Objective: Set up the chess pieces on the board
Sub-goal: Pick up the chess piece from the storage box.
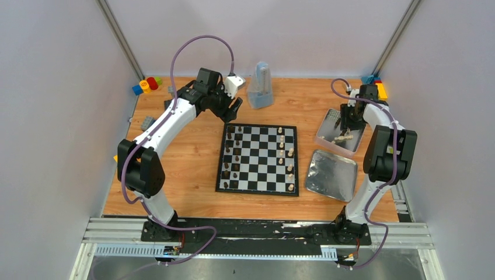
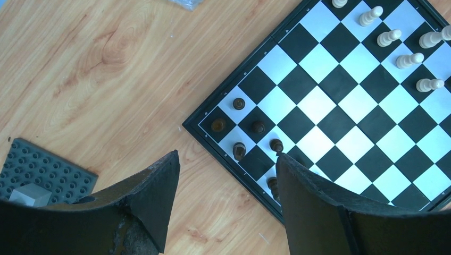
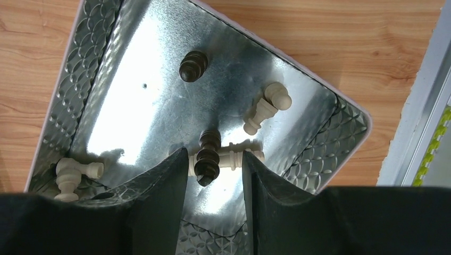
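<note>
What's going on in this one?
The right gripper reaches into the far metal tray, jaws open around a dark piece lying among loose pale ones. The left gripper hovers open and empty by the board's far-left corner. The board is partly set: dark pieces on its left side, pale pieces on its right.

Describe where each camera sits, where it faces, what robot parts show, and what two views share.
Top external: above and behind, looking down on the table; left arm and right arm show.
Left wrist: looks down at the board corner; open left end effector shows.
Right wrist: looks into the tray; right end effector straddles a dark piece.
Shared: top and left wrist both show the board.
</note>
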You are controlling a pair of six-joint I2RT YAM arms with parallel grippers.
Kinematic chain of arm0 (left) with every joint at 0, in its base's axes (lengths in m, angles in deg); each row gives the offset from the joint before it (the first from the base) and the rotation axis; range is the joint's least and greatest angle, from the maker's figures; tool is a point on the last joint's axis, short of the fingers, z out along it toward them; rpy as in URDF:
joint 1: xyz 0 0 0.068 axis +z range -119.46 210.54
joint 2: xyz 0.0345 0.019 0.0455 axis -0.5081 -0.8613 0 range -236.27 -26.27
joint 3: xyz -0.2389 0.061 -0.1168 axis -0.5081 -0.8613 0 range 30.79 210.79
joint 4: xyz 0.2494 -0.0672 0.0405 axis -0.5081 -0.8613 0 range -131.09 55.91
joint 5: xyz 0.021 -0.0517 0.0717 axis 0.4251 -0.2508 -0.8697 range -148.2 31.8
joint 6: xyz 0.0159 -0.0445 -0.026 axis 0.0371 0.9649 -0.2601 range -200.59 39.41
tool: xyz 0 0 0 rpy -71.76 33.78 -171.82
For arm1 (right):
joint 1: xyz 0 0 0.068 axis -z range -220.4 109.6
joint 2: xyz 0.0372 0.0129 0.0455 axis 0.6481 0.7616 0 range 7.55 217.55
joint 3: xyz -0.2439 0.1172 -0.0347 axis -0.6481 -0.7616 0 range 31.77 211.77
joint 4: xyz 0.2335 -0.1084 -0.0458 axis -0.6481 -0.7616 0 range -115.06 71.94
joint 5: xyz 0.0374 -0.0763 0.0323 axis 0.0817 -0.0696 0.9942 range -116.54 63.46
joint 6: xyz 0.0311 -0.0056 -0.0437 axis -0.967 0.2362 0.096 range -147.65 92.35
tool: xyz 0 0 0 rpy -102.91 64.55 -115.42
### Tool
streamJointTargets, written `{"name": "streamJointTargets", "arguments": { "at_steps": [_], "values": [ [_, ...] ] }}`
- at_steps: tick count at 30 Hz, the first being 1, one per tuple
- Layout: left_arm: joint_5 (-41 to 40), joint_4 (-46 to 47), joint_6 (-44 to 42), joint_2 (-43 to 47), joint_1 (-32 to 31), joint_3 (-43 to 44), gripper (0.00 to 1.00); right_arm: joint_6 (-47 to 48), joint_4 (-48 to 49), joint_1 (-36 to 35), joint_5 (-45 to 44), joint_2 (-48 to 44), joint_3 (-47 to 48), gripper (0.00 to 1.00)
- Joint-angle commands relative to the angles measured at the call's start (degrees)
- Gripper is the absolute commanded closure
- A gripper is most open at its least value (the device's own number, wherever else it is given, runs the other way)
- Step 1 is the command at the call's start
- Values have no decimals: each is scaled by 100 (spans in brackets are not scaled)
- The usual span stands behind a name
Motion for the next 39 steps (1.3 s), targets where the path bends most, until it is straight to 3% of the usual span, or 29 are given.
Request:
{"name": "streamJointTargets", "arguments": {
  "at_steps": [1, 7, 16, 24, 30, 39],
  "values": [
    [101, 23, 54, 211, 15, -23, 26, -9, 152, 36, -28, 70, 165, 58],
    [96, 36, 54, 245, 9, -76, 25, -29, 115, 36, 96, 205, 231, 66],
    [-38, -1, 2, 400, 15, -139, 25, -35, -109, 36, 322, -22, 467, 93],
    [-283, -128, 25, 743, 68, -326, 25, 149, -692, -194, 678, -625, 900, 99],
    [-255, -373, 204, 1093, 425, -524, 25, 586, -1095, -1041, 892, -1160, 1003, 99],
    [343, -683, 508, 1507, 1778, -857, 23, 1294, -1419, -3629, 1075, -1121, 1594, 98]
  ]
}}
